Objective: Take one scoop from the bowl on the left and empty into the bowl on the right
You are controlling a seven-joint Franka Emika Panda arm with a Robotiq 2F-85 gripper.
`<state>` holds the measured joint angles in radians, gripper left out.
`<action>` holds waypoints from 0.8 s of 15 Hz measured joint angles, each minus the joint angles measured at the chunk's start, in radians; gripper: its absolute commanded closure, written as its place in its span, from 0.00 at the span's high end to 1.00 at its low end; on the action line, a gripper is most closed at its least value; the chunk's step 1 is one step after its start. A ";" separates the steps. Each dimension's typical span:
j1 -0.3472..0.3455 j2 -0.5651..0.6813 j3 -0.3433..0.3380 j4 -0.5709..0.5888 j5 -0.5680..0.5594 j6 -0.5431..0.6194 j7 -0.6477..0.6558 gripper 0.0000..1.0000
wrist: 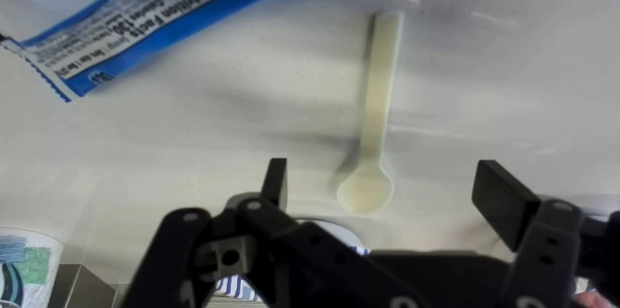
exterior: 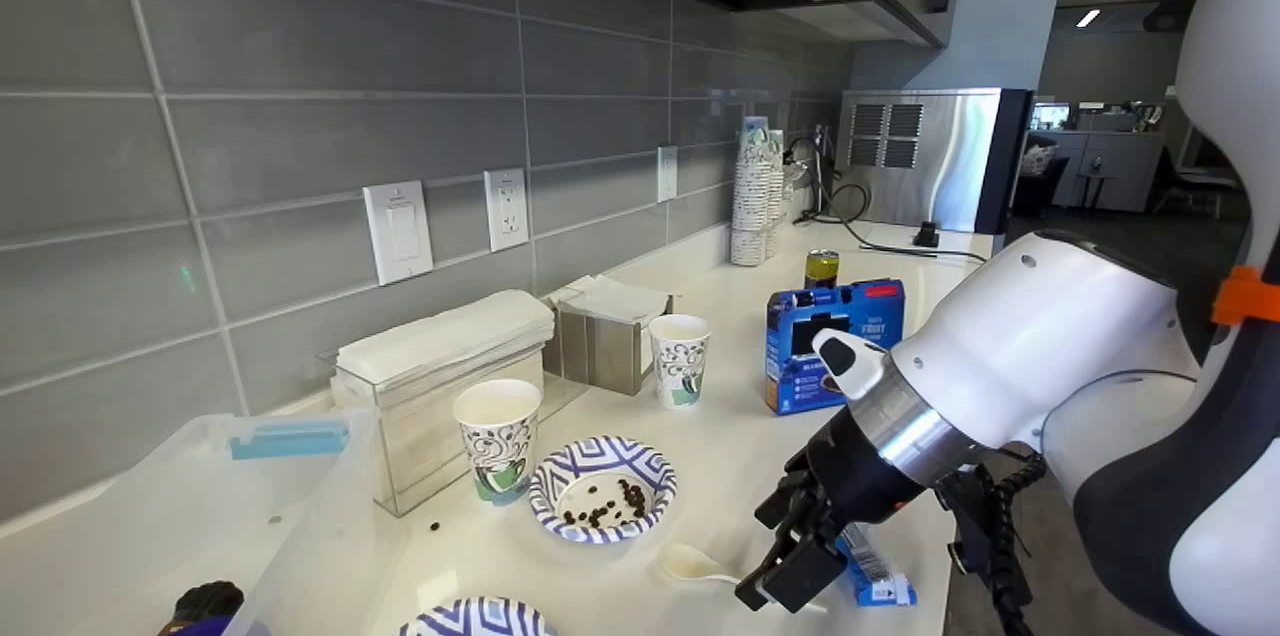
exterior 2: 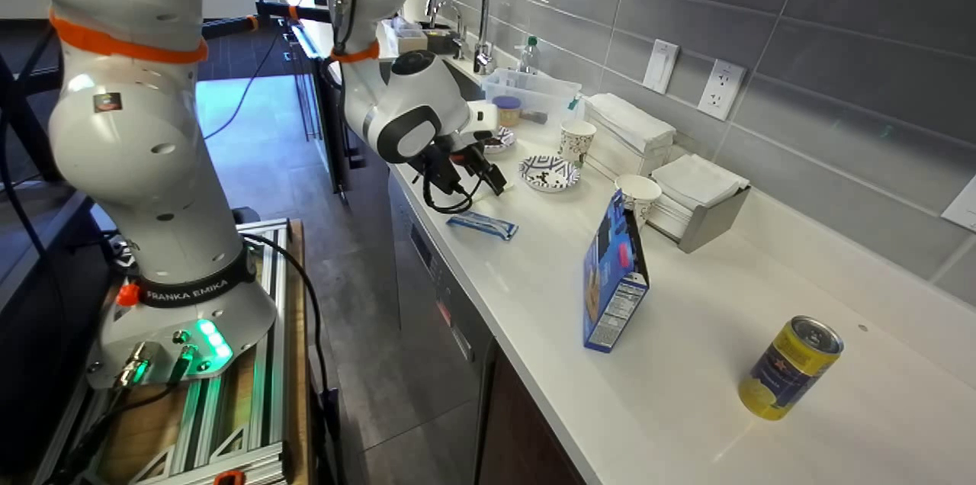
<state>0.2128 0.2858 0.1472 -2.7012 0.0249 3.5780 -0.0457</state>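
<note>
Plainly, one spoon (wrist: 377, 104) and two patterned paper bowls (exterior: 545, 489) are seen — jaws spread — with one snack bar (wrist: 145, 15) laid nearby.

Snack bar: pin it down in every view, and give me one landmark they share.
Wrist view: snack bar, upper left, cut off by the frame; gripper in the lower half.
In an exterior view: snack bar, low, just right of the gripper.
In an exterior view: snack bar, near the middle, below the gripper.
Shared landmark: the gripper.
</note>
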 measured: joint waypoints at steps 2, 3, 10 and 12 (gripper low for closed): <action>-0.003 0.026 0.000 0.011 -0.004 0.023 0.000 0.63; -0.003 0.038 0.000 0.016 -0.007 0.031 0.000 0.55; -0.007 0.081 -0.001 0.037 -0.013 0.055 0.000 0.01; -0.009 0.083 0.000 0.041 -0.018 0.055 0.000 0.00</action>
<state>0.2037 0.3689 0.1468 -2.6604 0.0071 3.6328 -0.0459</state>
